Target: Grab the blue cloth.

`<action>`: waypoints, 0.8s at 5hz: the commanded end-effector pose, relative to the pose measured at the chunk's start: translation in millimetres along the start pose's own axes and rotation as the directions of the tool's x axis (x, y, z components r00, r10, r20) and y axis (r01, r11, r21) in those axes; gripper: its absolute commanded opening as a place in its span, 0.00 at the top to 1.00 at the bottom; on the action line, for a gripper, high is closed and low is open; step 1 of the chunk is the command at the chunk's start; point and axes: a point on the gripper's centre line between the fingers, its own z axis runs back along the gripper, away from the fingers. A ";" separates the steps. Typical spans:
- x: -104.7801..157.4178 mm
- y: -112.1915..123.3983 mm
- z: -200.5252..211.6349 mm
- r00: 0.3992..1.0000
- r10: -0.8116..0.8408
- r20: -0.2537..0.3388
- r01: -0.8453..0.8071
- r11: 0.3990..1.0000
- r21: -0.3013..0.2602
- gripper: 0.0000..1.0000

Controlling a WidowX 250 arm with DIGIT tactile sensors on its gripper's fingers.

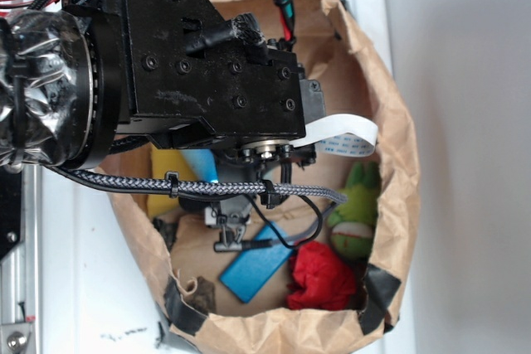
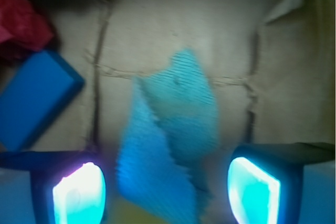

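The pale teal-blue wrinkled terry cloth (image 2: pixel 170 140) lies on the brown paper floor of the crumpled paper bag (image 2: pixel 173 19), directly between the spread, empty fingers of the black gripper (image 2: pixel 165 192), which hangs straight above it, probably lined up for a downward pinch. In the exterior view the arm hides most of the cloth. The rigid bright-blue rectangular block (image 1: pixel 255 271) and the crumpled red cloth (image 1: pixel 323 279) sit apart at the bag's near side, clear of the fingers
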 end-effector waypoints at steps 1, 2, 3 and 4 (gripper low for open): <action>9.6 -0.4 7.5 0.999 -0.003 0.038 0.002 1.000 0.012 0.00; 7.2 -3.9 0.2 0.999 -0.003 0.036 0.003 1.000 0.019 0.00; 7.7 -6.2 -8.4 0.999 -0.005 0.048 0.003 0.999 0.042 0.00; 6.4 -7.0 -14.4 0.998 -0.007 0.064 0.004 0.998 0.059 0.00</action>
